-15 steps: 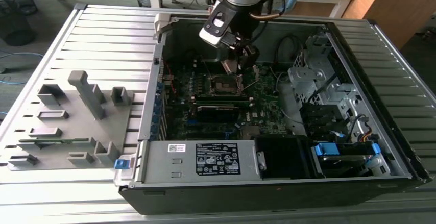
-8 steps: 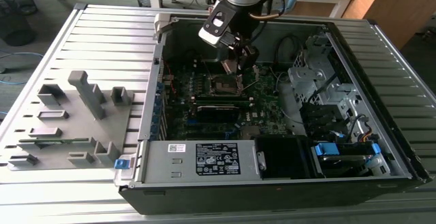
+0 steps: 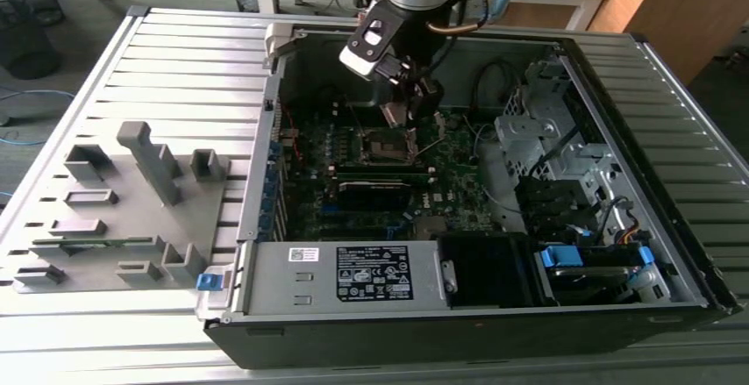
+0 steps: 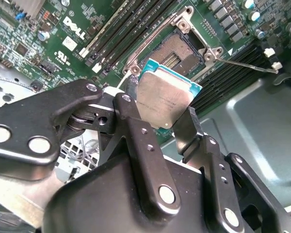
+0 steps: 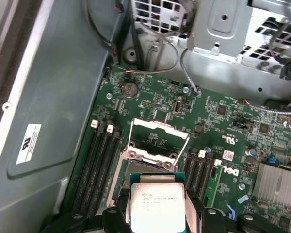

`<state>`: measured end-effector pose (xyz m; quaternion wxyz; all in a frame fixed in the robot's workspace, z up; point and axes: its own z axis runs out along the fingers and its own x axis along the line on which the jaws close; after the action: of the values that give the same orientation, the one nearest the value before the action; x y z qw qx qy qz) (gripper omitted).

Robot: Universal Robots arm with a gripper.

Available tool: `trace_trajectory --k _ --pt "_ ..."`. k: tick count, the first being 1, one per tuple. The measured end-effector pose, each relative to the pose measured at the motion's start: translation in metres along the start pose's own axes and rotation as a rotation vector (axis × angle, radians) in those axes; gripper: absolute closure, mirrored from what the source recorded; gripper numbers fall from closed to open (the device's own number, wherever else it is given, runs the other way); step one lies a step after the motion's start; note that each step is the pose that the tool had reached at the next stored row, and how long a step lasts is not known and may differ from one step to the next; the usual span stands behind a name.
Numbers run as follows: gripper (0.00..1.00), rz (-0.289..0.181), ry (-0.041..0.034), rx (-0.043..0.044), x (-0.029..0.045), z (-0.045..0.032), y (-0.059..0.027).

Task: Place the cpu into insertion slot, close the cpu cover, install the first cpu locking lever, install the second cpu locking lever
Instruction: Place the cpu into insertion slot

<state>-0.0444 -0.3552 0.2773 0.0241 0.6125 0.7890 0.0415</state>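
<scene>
1. My pincer is clamped part-way closed on the cpu, one finger against each of two opposite edges.
2. The cpu, metal top up in both wrist views, hangs just above the open insertion slot, not seated.
3. The cpu cover stands swung open at one edge of the slot.
4. A thin wire locking lever sticks out free beside the slot.
5. Black memory slots flank the slot on the green motherboard.
6. All this sits inside the open computer case. The power supply lies at the near side, and a grey fixture tray at the exterior view's left.
</scene>
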Motion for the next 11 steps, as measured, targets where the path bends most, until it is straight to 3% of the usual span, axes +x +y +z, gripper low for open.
trace_trajectory --k 5,11 --pt "0.46 0.057 -0.0055 -0.0006 -0.0001 0.0001 0.0000" --pt "0.46 0.065 -0.0062 -0.0008 0.0000 0.0001 0.0000"
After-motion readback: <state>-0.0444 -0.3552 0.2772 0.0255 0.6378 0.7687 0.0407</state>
